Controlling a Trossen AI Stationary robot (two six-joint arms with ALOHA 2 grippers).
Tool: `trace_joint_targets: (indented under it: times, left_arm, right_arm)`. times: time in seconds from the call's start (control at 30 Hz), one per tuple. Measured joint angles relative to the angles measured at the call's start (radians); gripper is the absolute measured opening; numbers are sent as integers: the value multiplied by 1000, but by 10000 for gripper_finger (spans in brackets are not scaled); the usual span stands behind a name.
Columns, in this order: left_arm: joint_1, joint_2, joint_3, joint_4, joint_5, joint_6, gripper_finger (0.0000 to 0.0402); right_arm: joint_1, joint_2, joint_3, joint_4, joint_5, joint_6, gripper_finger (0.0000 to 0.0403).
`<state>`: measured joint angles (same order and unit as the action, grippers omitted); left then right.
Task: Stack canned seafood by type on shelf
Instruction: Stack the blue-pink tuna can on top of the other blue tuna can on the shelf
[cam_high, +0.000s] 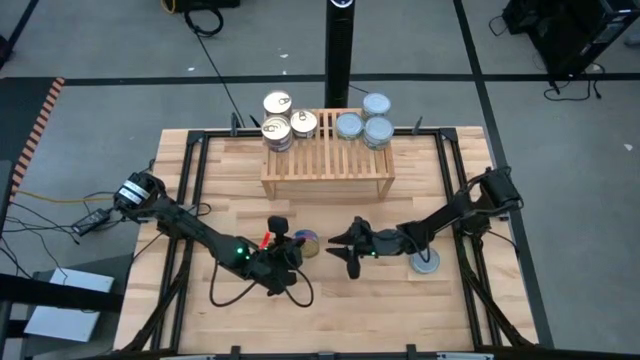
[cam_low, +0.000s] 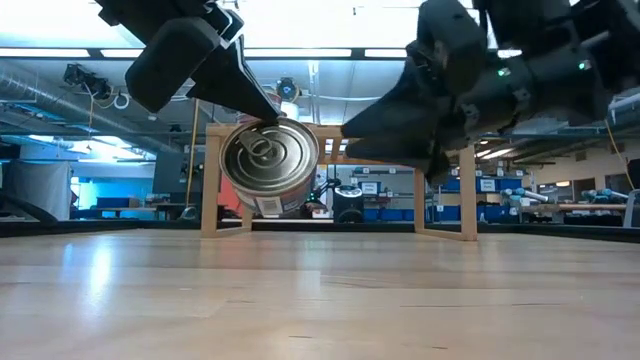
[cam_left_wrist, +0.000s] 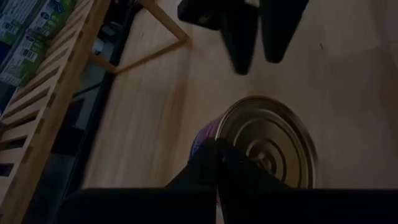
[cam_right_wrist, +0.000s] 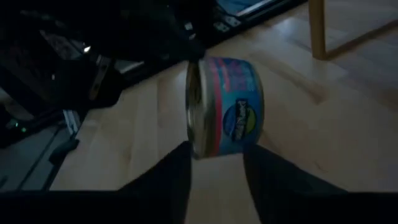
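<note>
L hand (cam_high: 293, 248) sits near mid-table, in front of the shelf (cam_high: 327, 160), clamped shut on a tin (cam_high: 307, 243) w/ a gold-cream lid. In the low view that tin (cam_low: 270, 167) hangs clear of the table (cam_low: 320, 290), tipped on its side, ringed face toward the camera, label band showing along its underside, L fingers (cam_low: 235, 82) pinching it at the top edge. L wrist view: gold end of the tin (cam_left_wrist: 267, 142) just past the dark fingers (cam_left_wrist: 211, 168), wood below it.

R hand (cam_high: 345, 250) is just beside the tin on its other side, fingertips pointing at it. R wrist view shows the tin (cam_right_wrist: 225, 107) side-on, blue and pink label, w/ the two R fingers (cam_right_wrist: 168, 177) standing apart either side below it and not touching — R hand is open, holds nothing. In the low view the R hand (cam_low: 350, 132) hovers next to the tin, apart from it.

On the shelf's slatted top, back edge: gold-lidded tins (cam_high: 283, 122) grouped at the L end, three lids showing; blue-silver tins (cam_high: 366, 120) grouped at the R end, also three lids showing. Can't tell how many high each pile is from above.

One more blue-silver tin (cam_high: 425, 264) lies flat on the table under the R arm, well apart from the shelf.
</note>
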<state>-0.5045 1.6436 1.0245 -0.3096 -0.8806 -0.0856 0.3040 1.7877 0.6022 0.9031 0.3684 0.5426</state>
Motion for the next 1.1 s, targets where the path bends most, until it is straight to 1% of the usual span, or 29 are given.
trace_joint_targets:
  times: [0.13,0.2,0.37,0.5,0.6,0.7,0.93,1.1]
  left_arm:
    - [-8,0,0,3,0,3,0]
    - [-10,0,0,6,0,3,0]
    - [-9,0,0,6,0,3,0]
    - [-9,0,0,6,0,5,0]
    - [-9,0,0,6,0,6,0]
    - [-9,0,0,7,0,6,0]
    - [-9,0,0,32,1,30,0]
    - [-9,0,0,60,1,59,0]
  right_arm:
    - [-25,10,0,42,-6,7,219]
    - [-38,10,0,53,-30,7,250]
    - [-79,10,15,62,-153,23,317]
    - [-109,10,32,61,-227,-13,352]
    - [-132,10,35,44,-250,-25,368]
    - [-159,10,35,1,-262,-34,374]
    - [-205,10,51,-7,-385,-49,369]
    - [-217,10,84,-26,-423,-76,369]
